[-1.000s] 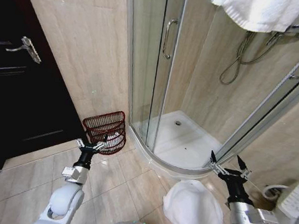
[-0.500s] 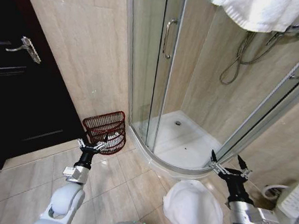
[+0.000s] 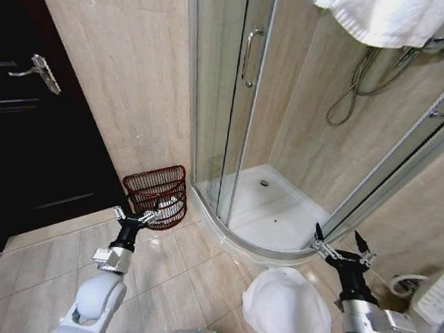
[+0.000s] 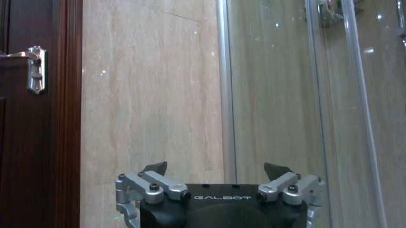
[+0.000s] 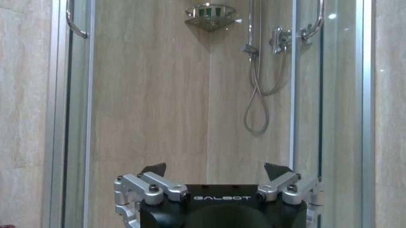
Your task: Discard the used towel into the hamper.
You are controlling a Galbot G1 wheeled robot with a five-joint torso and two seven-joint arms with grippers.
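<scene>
I see beige tiled floor (image 3: 172, 280) carrying the hamper (image 3: 156, 194) against the wall, just beside the white shower tray (image 3: 269, 210), with a white towel (image 3: 286, 313) lying nearer me.

The word "GALBOT" stands in pale capitals on the black body of the left gripper (image 4: 216, 171), just below its spread fingers. The same "GALBOT" lettering stands on the black body of the right gripper (image 5: 216, 171); no other text can be read

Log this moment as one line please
left end effector: open, empty, by hamper | right end effector: open, empty | towel: hung above shower
</scene>
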